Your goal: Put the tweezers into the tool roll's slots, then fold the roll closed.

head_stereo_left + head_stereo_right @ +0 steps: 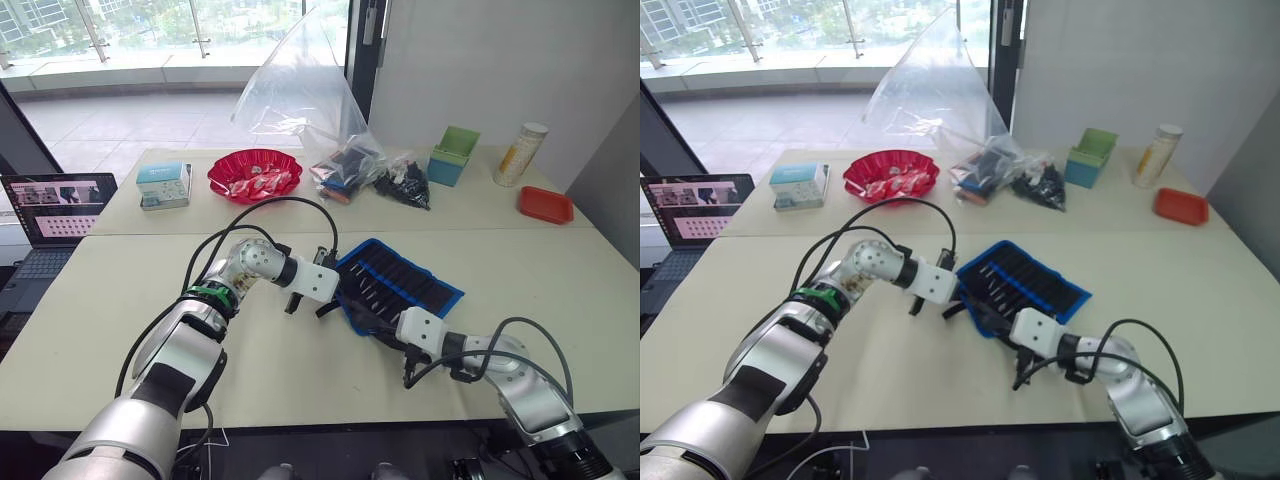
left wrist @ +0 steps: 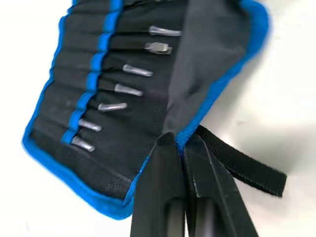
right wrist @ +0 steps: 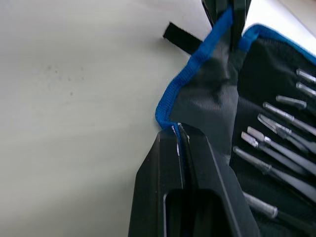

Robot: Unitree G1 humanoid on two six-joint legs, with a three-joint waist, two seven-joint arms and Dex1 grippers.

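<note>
Tool roll [image 1: 400,283] open on near table [image 1: 120,330], long axis running from far-left to near-right. Tweezers [image 2: 133,70] apparently all seated in slots [image 2: 74,94], tips toward flap. Left gripper [image 2: 180,143] and right gripper [image 3: 178,129] pinched shut on flap's blue hem. Best lifted together, evenly, folding over tips without snagging.

Both arms wear silver-grey shells with black joints and white wrist blocks. A green ring circles the left forearm. Black cables loop along each arm. The left hand [image 2: 183,148] and right hand [image 3: 178,133] have slim black fingers.
</note>
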